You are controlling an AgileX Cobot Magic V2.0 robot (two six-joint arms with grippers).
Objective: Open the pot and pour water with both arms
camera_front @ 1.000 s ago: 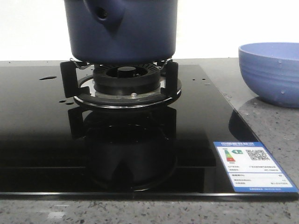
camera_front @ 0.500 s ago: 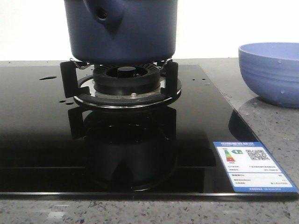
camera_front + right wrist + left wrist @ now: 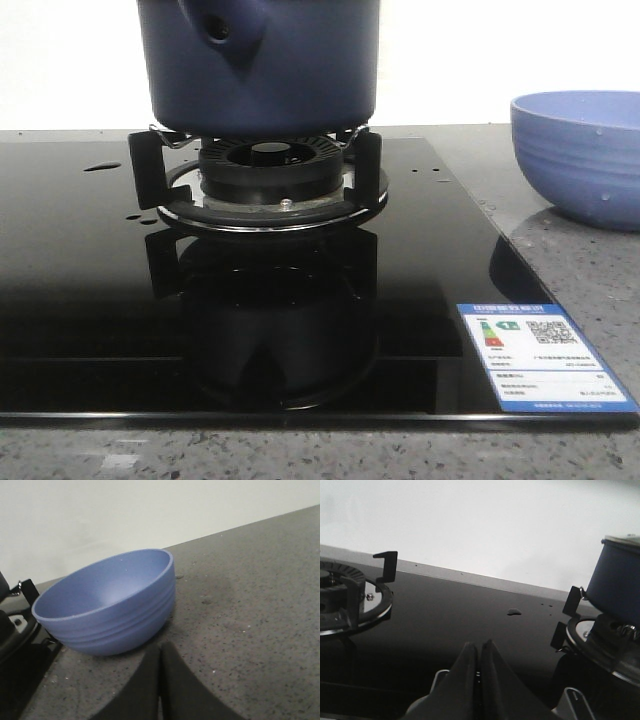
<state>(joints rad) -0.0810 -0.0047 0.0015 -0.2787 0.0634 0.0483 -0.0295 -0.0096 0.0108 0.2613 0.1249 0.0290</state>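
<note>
At the hob's (image 3: 90, 300) near right corner lies a blue-and-white label (image 3: 540, 357). Past it, toward the hob's middle, the pot (image 3: 260, 62) stands on the burner's (image 3: 258, 175) supports, its handle stub (image 3: 226, 25) facing the front. Water (image 3: 102, 166) shows as a small puddle and drops on the glass toward the far left. The bowl (image 3: 580, 155) sits on the worktop (image 3: 590, 270) just off the hob's right edge, upright, beads on its side. The left claw (image 3: 479, 655) has its fingers pressed together on nothing, low over the glass between two burners. The right claw (image 3: 160, 660) is likewise closed and empty, just beside the bowl, not touching it.
</note>
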